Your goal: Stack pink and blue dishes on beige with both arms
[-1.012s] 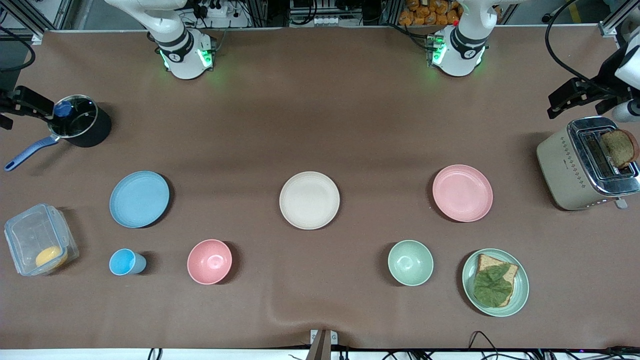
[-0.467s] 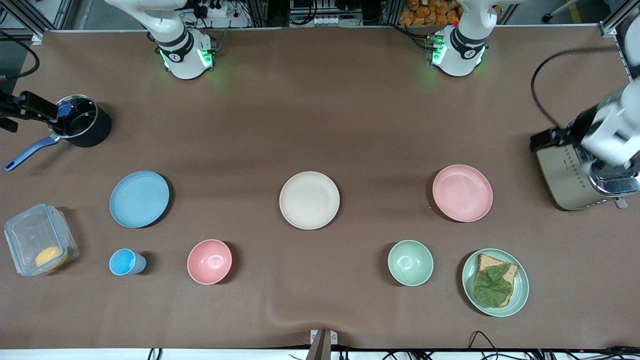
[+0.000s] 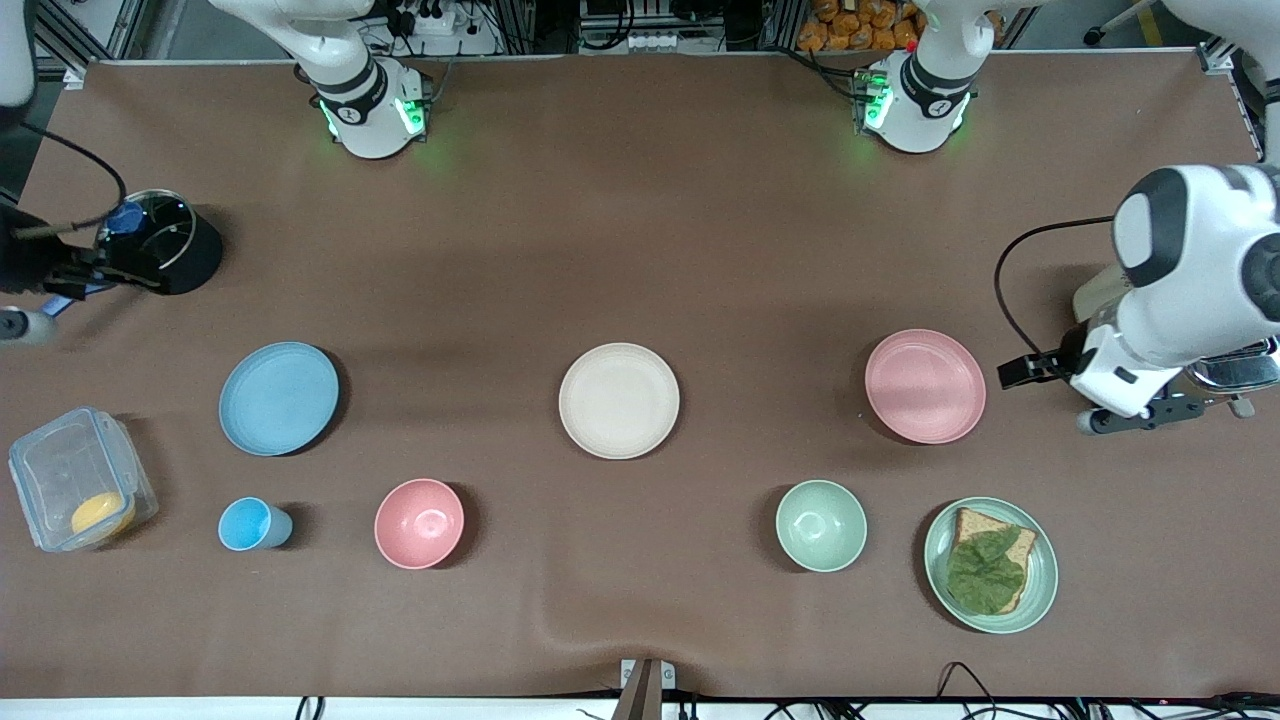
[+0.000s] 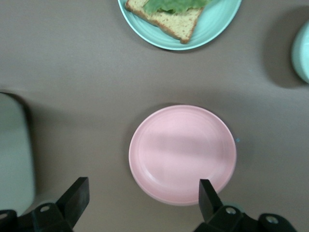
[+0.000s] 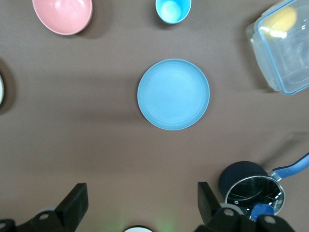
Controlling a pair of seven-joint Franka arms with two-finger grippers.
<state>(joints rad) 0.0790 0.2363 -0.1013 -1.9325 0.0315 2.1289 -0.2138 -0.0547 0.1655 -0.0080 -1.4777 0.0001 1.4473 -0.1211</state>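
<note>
Three flat plates lie in a row across the table. The beige plate point(image 3: 619, 400) is in the middle, the light blue plate point(image 3: 279, 398) point(image 5: 173, 94) toward the right arm's end, and the pale pink plate point(image 3: 925, 385) point(image 4: 182, 154) toward the left arm's end. My left gripper point(image 3: 1030, 372) point(image 4: 142, 198) hangs open over the table between the pink plate and the toaster, one fingertip point(image 4: 208, 192) over the plate's rim. Beside the black pot, my right gripper point(image 3: 90, 278) point(image 5: 142, 200) is open and holds nothing, well away from the blue plate.
The toaster point(image 3: 1225, 368) is largely hidden by the left arm. Nearer the front camera stand a green plate with a sandwich point(image 3: 1040, 585), a green bowl point(image 3: 821, 525), a pink bowl point(image 3: 419, 523), a blue cup point(image 3: 250, 524) and a clear container point(image 3: 80, 490). The black pot point(image 3: 165, 240) is under the right gripper.
The left arm has swung from over the toaster down toward the pink plate. The right gripper has shifted slightly beside the pot. No plate has moved.
</note>
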